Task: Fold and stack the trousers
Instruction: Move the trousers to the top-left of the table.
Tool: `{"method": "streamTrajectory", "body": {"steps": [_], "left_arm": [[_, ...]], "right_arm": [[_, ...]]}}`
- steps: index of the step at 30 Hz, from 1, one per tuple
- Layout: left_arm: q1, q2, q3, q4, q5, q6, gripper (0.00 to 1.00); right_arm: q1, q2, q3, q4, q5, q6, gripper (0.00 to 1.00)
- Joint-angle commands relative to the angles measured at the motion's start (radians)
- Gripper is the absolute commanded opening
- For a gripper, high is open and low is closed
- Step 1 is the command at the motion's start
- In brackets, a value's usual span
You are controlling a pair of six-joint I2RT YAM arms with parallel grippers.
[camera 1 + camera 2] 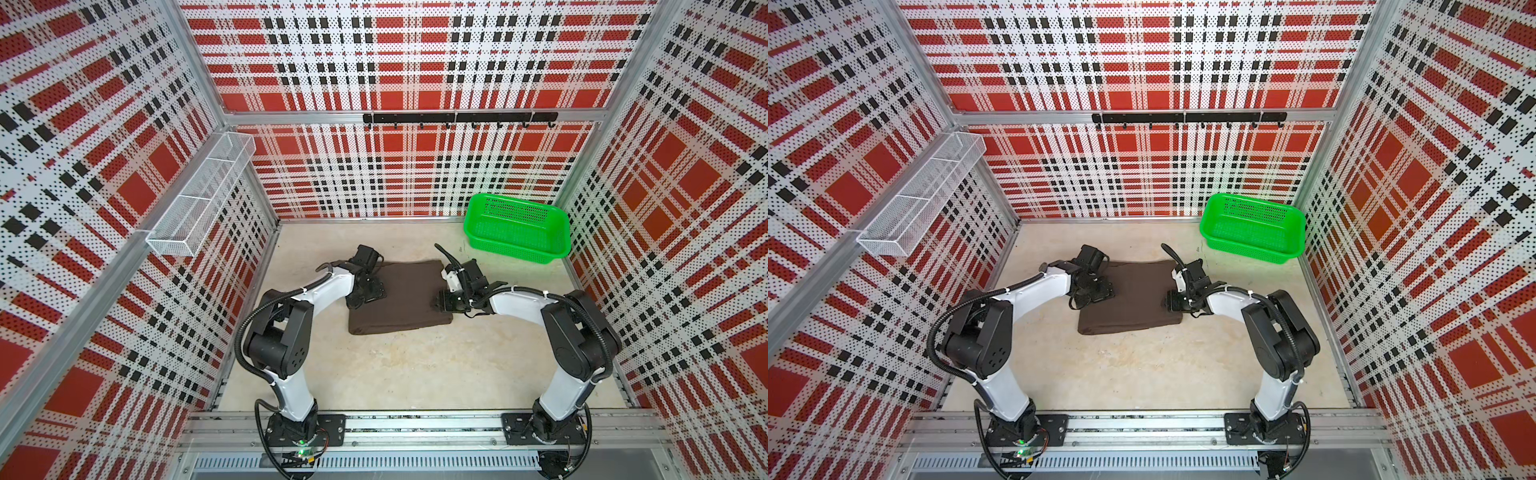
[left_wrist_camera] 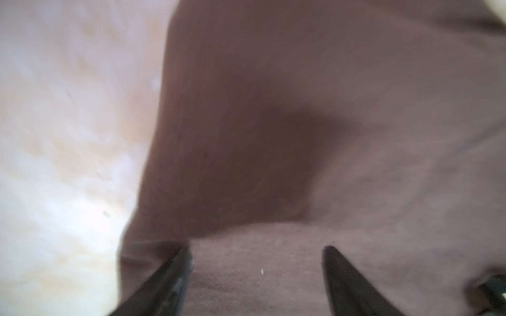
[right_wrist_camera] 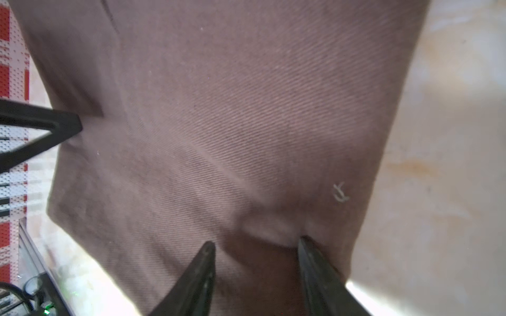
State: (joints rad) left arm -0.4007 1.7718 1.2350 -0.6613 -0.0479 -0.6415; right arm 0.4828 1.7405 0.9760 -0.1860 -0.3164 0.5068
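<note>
The dark brown trousers (image 1: 405, 299) (image 1: 1133, 305) lie folded into a thick rectangle in the middle of the floor. My left gripper (image 1: 365, 293) (image 1: 1094, 291) sits low over the bundle's left edge. In the left wrist view it (image 2: 258, 249) stands open, with flat cloth (image 2: 273, 109) between the jaws and nothing pinched. My right gripper (image 1: 446, 301) (image 1: 1173, 302) is at the bundle's right edge. In the right wrist view it (image 3: 256, 240) is open too, its tips resting on the fabric (image 3: 219, 109) beside a small pucker.
A green plastic basket (image 1: 511, 249) (image 1: 1250, 247) stands empty at the back right corner. A white wire shelf (image 1: 199, 195) hangs on the left wall and a black hook rail (image 1: 457, 118) on the back wall. Bare beige floor (image 1: 415, 365) lies in front of the bundle.
</note>
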Motion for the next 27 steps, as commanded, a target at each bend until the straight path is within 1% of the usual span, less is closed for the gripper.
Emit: {"method": "streamTrajectory", "body": {"steps": [1, 2, 5, 7, 10, 13, 16, 19, 23, 27], "left_arm": [[-0.048, -0.090, 0.089, -0.089, -0.151, -0.001, 0.98], [-0.075, -0.100, 0.123, -0.116, -0.186, -0.013, 0.98], [-0.156, -0.097, 0.197, -0.177, -0.255, -0.057, 0.98], [-0.213, -0.074, 0.231, -0.199, -0.281, -0.092, 0.98], [-0.281, -0.018, 0.258, -0.201, -0.292, -0.133, 0.98], [-0.325, 0.054, 0.285, -0.201, -0.279, -0.158, 0.98], [-0.352, 0.125, 0.309, -0.201, -0.275, -0.177, 0.98], [-0.360, 0.187, 0.317, -0.201, -0.273, -0.184, 0.98], [-0.345, 0.256, 0.312, -0.200, -0.283, -0.181, 0.98], [-0.321, 0.317, 0.315, -0.198, -0.293, -0.149, 0.98]], "right_arm": [[0.003, -0.112, 0.016, -0.069, 0.087, 0.006, 0.64], [0.001, -0.141, 0.018, -0.081, 0.106, -0.002, 0.66], [-0.010, -0.215, 0.020, -0.120, 0.158, -0.032, 0.69], [-0.022, -0.261, 0.010, -0.127, 0.193, -0.049, 0.71], [-0.054, -0.318, -0.015, -0.130, 0.212, -0.065, 0.72], [-0.084, -0.359, -0.045, -0.129, 0.216, -0.074, 0.72], [-0.106, -0.388, -0.077, -0.127, 0.209, -0.073, 0.72], [-0.115, -0.406, -0.105, -0.122, 0.205, -0.070, 0.72], [-0.122, -0.415, -0.142, -0.106, 0.193, -0.066, 0.72], [-0.128, -0.414, -0.157, -0.096, 0.183, -0.066, 0.72]]}}
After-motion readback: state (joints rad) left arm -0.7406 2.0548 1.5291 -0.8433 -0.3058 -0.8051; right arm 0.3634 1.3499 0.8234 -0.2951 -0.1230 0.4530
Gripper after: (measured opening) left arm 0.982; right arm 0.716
